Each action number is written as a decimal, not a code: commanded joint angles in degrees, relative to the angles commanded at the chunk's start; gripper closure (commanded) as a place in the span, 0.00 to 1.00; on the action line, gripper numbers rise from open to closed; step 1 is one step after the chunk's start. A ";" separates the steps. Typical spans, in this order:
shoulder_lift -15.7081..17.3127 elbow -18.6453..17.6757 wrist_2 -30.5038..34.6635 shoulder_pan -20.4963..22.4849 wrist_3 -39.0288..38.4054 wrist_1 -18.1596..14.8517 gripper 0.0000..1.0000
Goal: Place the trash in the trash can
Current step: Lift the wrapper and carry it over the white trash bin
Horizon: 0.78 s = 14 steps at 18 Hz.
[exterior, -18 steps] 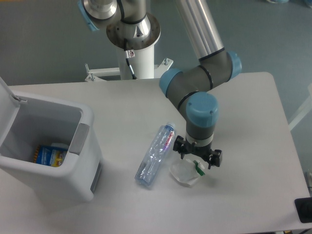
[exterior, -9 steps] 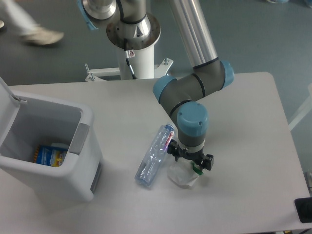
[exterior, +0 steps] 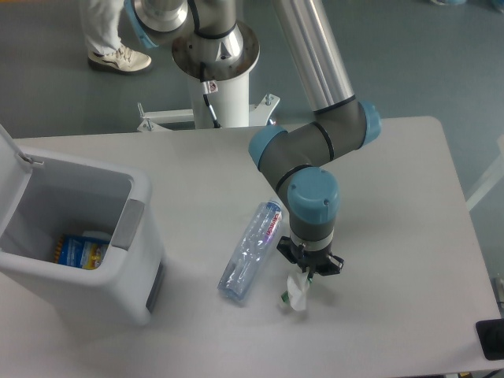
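A robotics lab: an industrial arm (exterior: 315, 134) rises from a white pedestal (exterior: 224, 94) bolted to grey floor (exterior: 409, 55) behind a plain white table (exterior: 197, 173), and a person's sneakered foot (exterior: 120, 58) stands nearby.

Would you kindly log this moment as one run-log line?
gripper: shut on wrapper | bottle: lying on table | trash can: lid open | phase: wrapper pinched

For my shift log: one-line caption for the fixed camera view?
Gripper pinching the crumpled wrapper beside the crushed bottle, open trash can at left.
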 joint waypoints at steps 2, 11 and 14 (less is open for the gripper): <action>0.35 1.84 -0.18 0.09 -1.83 -0.09 1.00; 14.31 5.02 -19.41 -2.45 -10.97 -0.79 1.00; 19.15 5.01 -21.62 -6.31 -15.46 -0.70 1.00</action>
